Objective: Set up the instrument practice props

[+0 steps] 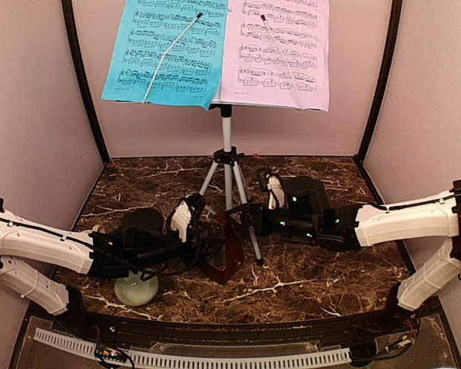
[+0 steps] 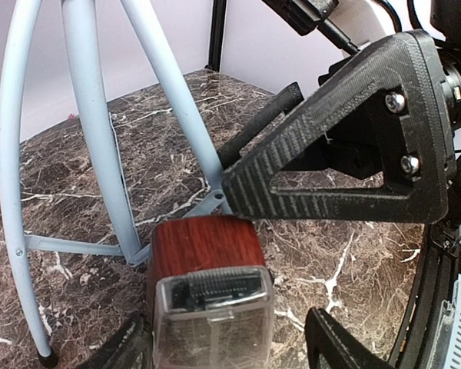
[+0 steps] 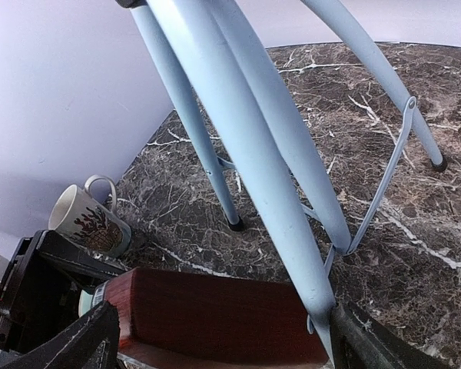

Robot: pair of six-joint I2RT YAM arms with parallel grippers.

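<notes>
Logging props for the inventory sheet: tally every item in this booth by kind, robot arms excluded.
Music stand: 1
Sheet-music pages: 2 (blue page, pink page)
Metronome: 1
Mug: 1
Bowl: 1
Total: 6

Dark marble-patterned surface (image 1: 323, 278) with white veining, enclosed by pale walls (image 1: 46, 115) and black corner posts (image 1: 84, 84); a pale green bowl (image 1: 136, 289) sits near the front left edge, and a beige mug (image 3: 88, 221) bearing a dark printed motif rests beside the wall.
</notes>
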